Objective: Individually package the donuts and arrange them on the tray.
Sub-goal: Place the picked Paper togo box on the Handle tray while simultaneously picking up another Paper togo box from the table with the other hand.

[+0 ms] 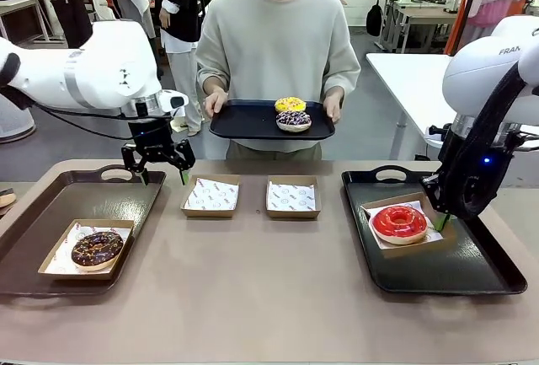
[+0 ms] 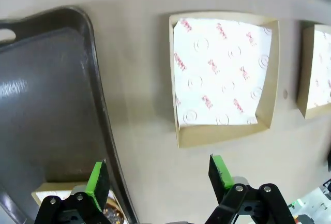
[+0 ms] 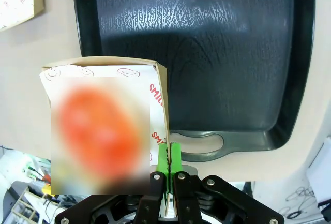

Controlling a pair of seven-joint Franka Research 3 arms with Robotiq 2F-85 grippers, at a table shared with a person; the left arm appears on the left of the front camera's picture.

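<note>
The table [image 1: 269, 306] is carrying two dark trays. The left tray [image 1: 50, 205] is holding a boxed chocolate donut [image 1: 97, 249], and the red donut [image 1: 399, 222] in the red donut's box [image 3: 119, 62] is held up over the right tray. Across the table, a person is holding a third tray [image 1: 240, 120] bearing the yellow donut [image 1: 290, 104] and purple donut [image 1: 293, 119]. The left gripper [image 1: 164, 177] is hovering beside two empty boxes [image 1: 211, 195], jaws wide. The right gripper [image 3: 169, 157] is pinching the rim of the red donut's box.

The matt beige tabletop [image 1: 269, 314] is in view with a dark plastic tray [image 3: 207, 53] with a grained, slightly shiny bottom, a shallow brown cardboard box [image 3: 161, 94] lined with white printed paper, and a glossy red-glazed ring donut [image 1: 399, 222], while the left tool [image 2: 158, 175] has matt black links and smooth green pads [image 2: 97, 182].
</note>
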